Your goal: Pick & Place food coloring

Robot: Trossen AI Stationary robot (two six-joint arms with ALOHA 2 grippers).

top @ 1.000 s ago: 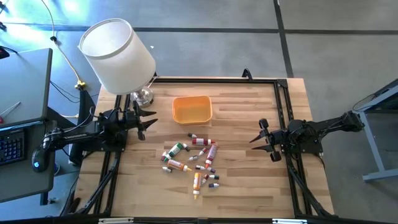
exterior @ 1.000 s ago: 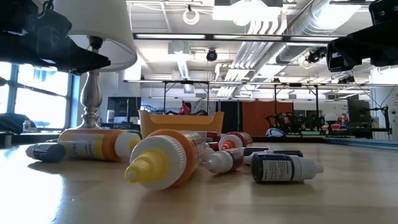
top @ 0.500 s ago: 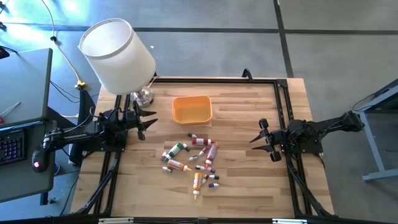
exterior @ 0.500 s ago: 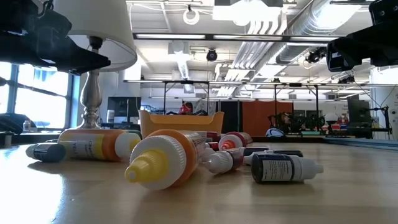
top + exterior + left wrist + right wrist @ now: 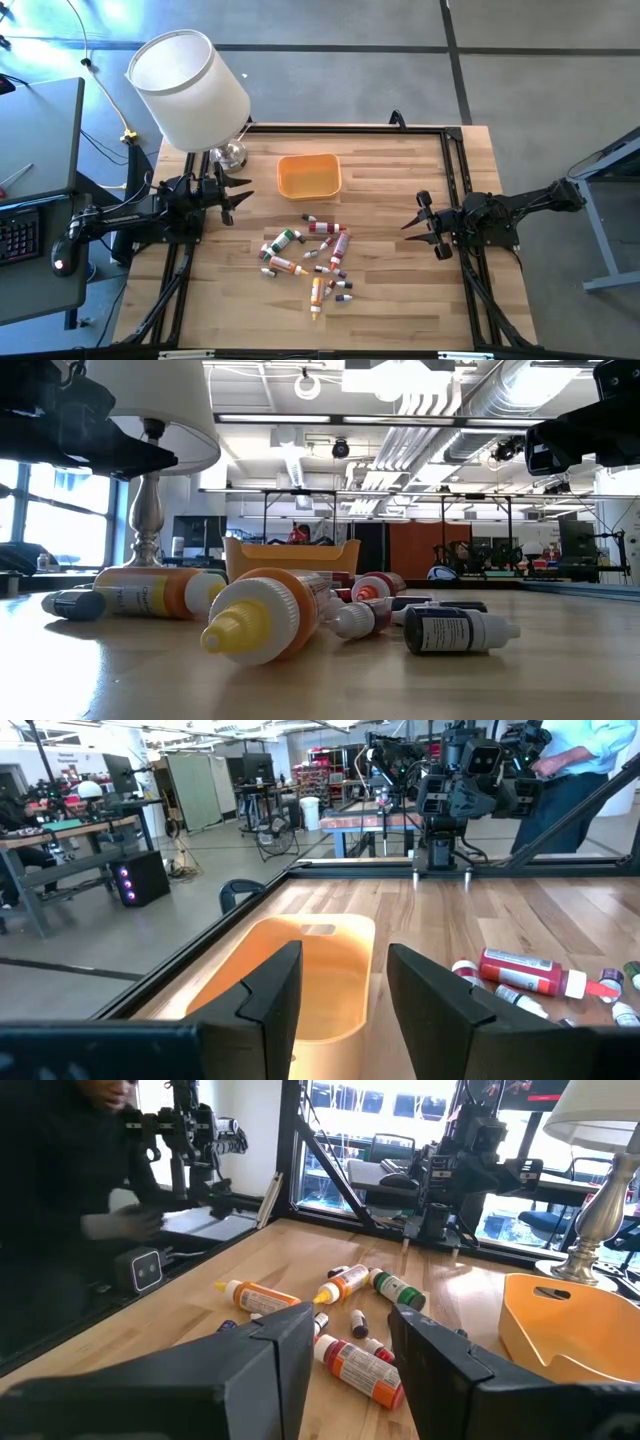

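A pale striped wooden table (image 5: 400, 290) stands in an open workshop. Between the open, empty left gripper (image 5: 237, 196) and right gripper (image 5: 417, 226), also open and empty, sit a glossy orange plastic tray (image 5: 309, 175) and small scattered food-coloring bottles (image 5: 310, 253).

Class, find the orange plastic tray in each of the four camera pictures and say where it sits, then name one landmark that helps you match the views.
High view: orange tray, upper middle of the table, beyond the bottles.
Low view: tray, centre, behind the lying bottles.
Left wrist view: tray, lower centre, just ahead of the left gripper.
Right wrist view: tray, right edge, past the right gripper.
Shared landmark: the lamp, in the high, low and right wrist views.
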